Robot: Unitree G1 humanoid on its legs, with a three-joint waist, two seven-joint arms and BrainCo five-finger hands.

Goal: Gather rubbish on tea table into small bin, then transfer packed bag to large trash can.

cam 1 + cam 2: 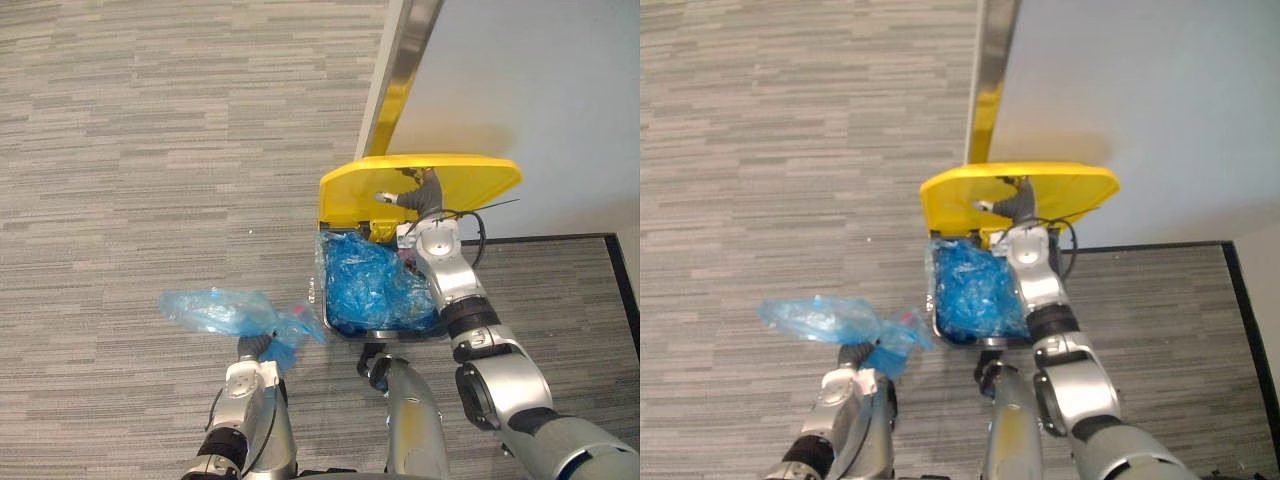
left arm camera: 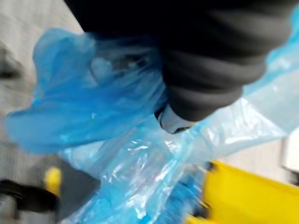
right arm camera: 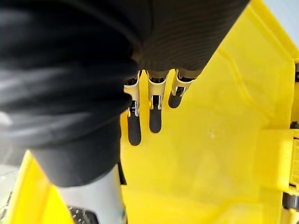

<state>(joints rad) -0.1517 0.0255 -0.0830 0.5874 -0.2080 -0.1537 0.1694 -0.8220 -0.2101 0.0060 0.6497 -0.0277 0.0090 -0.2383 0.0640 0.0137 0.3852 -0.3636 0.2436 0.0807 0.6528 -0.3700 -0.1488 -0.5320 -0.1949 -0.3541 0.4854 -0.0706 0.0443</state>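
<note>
right hand (image 1: 418, 196): open, straight fingers (image 3: 155, 119) flat against inner side of raised yellow lid (image 1: 450, 168) | below lid: trash can (image 1: 385, 336) lined with blue film | left hand (image 1: 254, 347): at bunched neck of blue bag (image 1: 212, 310), grip cannot be told | bag: over carpet floor (image 1: 120, 150), just left of trash can, outside it

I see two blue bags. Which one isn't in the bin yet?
The paler blue bag over the carpet, bunched at the left hand. The other bag lines the bin under the yellow lid, propped by the right hand.
</note>
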